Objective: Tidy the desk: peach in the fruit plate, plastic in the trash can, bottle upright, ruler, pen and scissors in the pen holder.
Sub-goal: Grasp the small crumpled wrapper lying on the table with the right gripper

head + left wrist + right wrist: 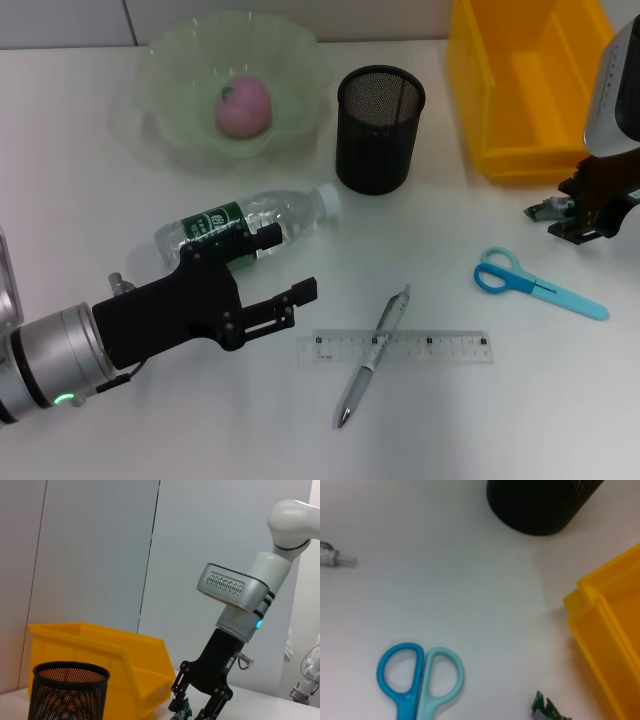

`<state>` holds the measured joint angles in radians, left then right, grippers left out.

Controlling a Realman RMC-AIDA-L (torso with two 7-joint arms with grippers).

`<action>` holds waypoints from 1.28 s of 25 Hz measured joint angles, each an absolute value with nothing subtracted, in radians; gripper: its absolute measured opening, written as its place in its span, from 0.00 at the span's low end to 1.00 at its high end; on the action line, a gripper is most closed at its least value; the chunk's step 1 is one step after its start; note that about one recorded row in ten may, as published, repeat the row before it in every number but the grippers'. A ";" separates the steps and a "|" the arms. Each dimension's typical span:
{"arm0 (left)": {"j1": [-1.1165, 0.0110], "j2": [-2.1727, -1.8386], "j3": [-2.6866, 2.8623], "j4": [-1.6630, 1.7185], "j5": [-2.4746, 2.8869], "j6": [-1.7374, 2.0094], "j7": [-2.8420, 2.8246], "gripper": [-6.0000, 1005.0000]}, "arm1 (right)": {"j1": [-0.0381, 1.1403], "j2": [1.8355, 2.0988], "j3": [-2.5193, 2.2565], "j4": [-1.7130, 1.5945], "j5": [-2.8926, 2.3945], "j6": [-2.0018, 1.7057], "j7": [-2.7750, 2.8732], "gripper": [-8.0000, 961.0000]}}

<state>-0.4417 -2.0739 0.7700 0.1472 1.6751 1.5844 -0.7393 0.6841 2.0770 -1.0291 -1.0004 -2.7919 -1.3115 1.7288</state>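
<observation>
At the left pincer (288, 263): spread wide, holding nothing, raised above the table (120, 200). Just beyond its far finger, a clear water bottle (250, 222) on its side, white cap pointing away toward the black mesh pen holder (380, 130). Ahead of the open tips, a clear ruler (400, 347) with a silver pen (372, 357) lying across it. Farther off, past the bottle, a pale green fruit plate (170, 60) with the peach (243, 105) already inside.

At the right pincer (582, 222): down at the table beside the yellow trash can (530, 90), with a scrap of green plastic (548, 210) at its tip. Closed on the scrap or not: cannot tell. Near it, toward the middle of the table, blue scissors (535, 285).

Likely in hand: grasping the green scrap with the right pincer.

Risks from here:
- Rolling the round bottle away with a push from the far finger, if closing off-centre.
- Slipping on the smooth plastic while tilting, if gripped near the neck and not the body.
- Knocking the pen holder with the cap end during the swing upright.
- Sweeping the pen off the ruler if dropping too low.
- Losing the thin scrap beside the can on a weak pinch.
</observation>
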 joint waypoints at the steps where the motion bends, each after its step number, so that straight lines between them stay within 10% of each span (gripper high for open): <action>1: -0.443 -2.074 0.770 0.147 1.675 1.584 -0.739 0.77 | 0.684 2.077 -1.029 -0.997 -2.792 -1.306 1.729 0.60; 32: -0.448 -2.072 0.770 0.147 1.670 1.596 -0.744 0.77 | 0.684 2.077 -1.032 -0.976 -2.790 -1.277 1.732 0.19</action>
<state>-0.4476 -2.0723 0.7700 0.1472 1.6703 1.5955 -0.7439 0.6840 2.0770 -1.0321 -0.9759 -2.7902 -1.2773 1.7319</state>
